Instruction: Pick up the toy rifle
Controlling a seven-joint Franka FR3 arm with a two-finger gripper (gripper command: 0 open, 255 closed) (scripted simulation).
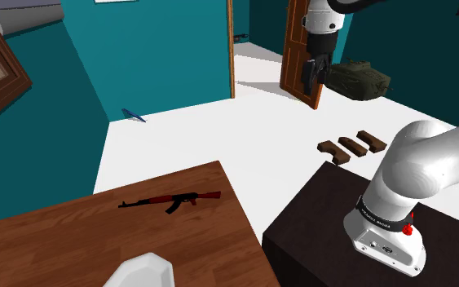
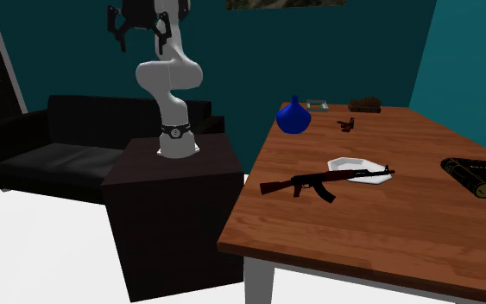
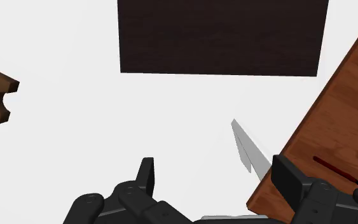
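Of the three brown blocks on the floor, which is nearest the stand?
The block at the row's left end in the shoulder view: it lies beyond the far corner of the stand, the other two further right and back.

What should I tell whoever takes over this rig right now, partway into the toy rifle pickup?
Gripper: open and empty, raised high beside the stand, over the white floor rather than the wooden table.
Toy rifle: black and red, standing upright, magazine down, on the table toward the edge nearest the stand, close to a white dish.
Done: nothing yet; the rifle is untouched.
Left: swing over the table, come down on the rifle, close on it and lift.
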